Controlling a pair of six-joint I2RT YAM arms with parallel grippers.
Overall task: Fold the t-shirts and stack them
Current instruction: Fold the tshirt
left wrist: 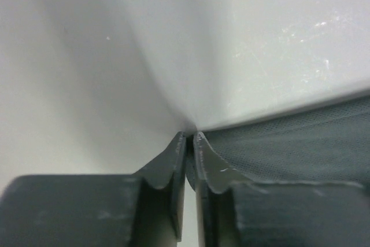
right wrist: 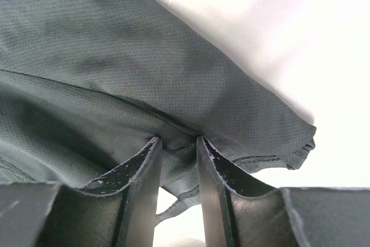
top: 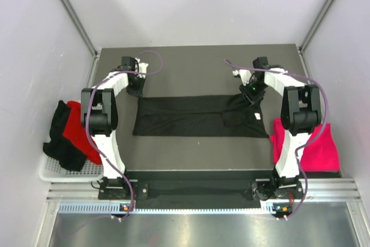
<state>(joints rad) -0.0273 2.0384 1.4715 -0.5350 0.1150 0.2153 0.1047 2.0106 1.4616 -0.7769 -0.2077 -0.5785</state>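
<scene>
Evidently your left gripper (left wrist: 189, 136) clamps the black t-shirt (top: 185, 117), and your right gripper is still part open at the fabric (to fold flat).

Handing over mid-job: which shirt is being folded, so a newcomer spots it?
On the dark table, at its middle, a black t-shirt lies spread flat. Unlike the black-and-red heap in the white basket at left and the pink tee at right, it has a small white tag.
</scene>
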